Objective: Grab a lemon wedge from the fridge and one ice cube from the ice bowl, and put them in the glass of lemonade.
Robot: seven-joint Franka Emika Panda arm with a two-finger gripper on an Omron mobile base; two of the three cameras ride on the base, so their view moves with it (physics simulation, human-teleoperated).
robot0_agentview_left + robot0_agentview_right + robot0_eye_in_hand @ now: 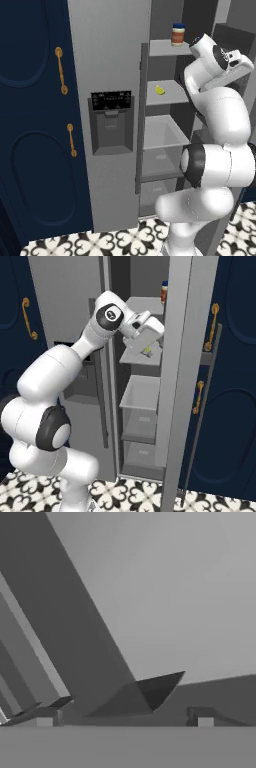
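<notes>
The grey fridge stands with its right door swung open. The lemon wedge, tiny and bright yellow, lies on the middle shelf. From the right base view, the lemon wedge peeks out just under my hand. My gripper reaches into the fridge at that shelf's height. Its fingertips stand wide apart in the hand view, and my gripper is open with nothing between them; only grey fridge surfaces lie ahead. The ice bowl and the glass of lemonade are out of view.
A jar with a blue lid stands on the top shelf. Clear drawers sit below the lemon's shelf. Navy cabinets with gold handles flank the fridge. The dispenser panel is on the shut left door.
</notes>
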